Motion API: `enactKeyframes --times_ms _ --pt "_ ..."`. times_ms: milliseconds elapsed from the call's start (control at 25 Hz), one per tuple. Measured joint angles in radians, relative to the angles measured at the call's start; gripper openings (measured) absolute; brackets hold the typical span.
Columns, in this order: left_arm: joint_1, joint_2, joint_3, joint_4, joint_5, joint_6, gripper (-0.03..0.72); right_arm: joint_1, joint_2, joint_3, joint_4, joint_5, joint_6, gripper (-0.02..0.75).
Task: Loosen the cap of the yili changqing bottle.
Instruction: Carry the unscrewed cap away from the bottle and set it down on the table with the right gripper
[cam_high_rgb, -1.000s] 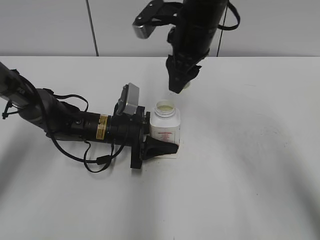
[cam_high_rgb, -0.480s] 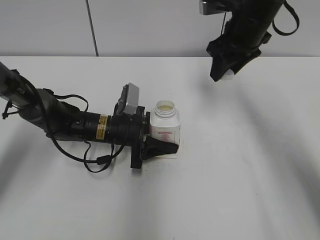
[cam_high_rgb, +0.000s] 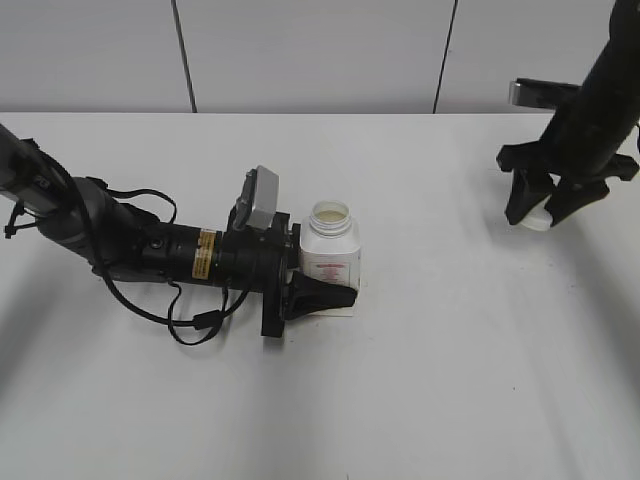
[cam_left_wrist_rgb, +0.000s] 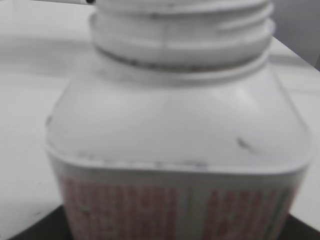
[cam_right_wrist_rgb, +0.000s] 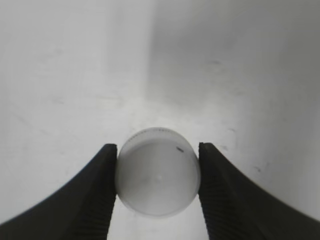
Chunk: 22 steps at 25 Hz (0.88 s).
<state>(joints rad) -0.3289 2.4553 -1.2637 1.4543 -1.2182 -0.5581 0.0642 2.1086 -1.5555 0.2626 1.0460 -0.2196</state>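
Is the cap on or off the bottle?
Off. The bottle has a bare open neck; the right gripper holds the cap far right.

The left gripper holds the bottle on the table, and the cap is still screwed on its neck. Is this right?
Not quite. The left gripper does hold the bottle, but its neck is open in the exterior view. The right wrist view shows the cap between the right gripper's fingers.

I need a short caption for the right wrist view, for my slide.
Right gripper pinching the removed white cap between its two fingers above the white table.
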Motion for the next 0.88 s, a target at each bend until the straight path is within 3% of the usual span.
enactKeyframes --times_ms 320,880 --pt "0.000 0.000 0.000 0.000 0.000 0.000 0.396 -0.029 0.000 0.128 -0.174 -0.105 0.107 0.389" --pt "0.000 0.000 0.000 0.001 0.000 0.000 0.395 -0.029 0.000 0.177 -0.180 -0.183 0.120 0.389"
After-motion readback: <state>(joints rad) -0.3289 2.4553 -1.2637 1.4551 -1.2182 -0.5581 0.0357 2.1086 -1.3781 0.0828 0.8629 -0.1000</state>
